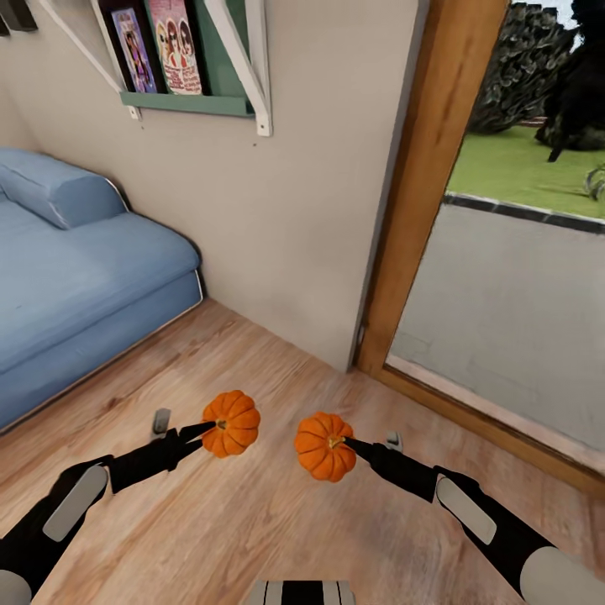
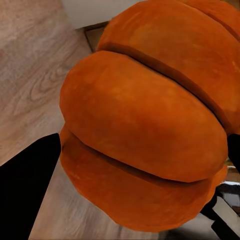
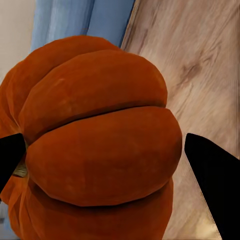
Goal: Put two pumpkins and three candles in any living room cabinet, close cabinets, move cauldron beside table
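Observation:
Two small orange pumpkins hang above the wood floor in the head view. My left gripper [image 1: 210, 428] is shut on the left pumpkin [image 1: 233, 423], gripping near its stem. My right gripper [image 1: 349, 443] is shut on the right pumpkin [image 1: 323, 446] in the same way. Close up, the left pumpkin [image 2: 145, 125] sits between the dark fingers [image 2: 27, 185] of the left gripper [image 2: 142, 170]. The right pumpkin [image 3: 95, 145] likewise sits between the black fingertips [image 3: 212, 175] of the right gripper [image 3: 102, 157]. Candles, cabinet, cauldron and table are out of view.
A blue sofa [image 1: 76, 277] stands at the left against the beige wall [image 1: 294, 193]. A green wall shelf [image 1: 189, 101] with books hangs above. A wood-framed glass door [image 1: 420, 185] at the right looks onto pavement and grass. Wood floor [image 1: 252, 521] lies below both arms.

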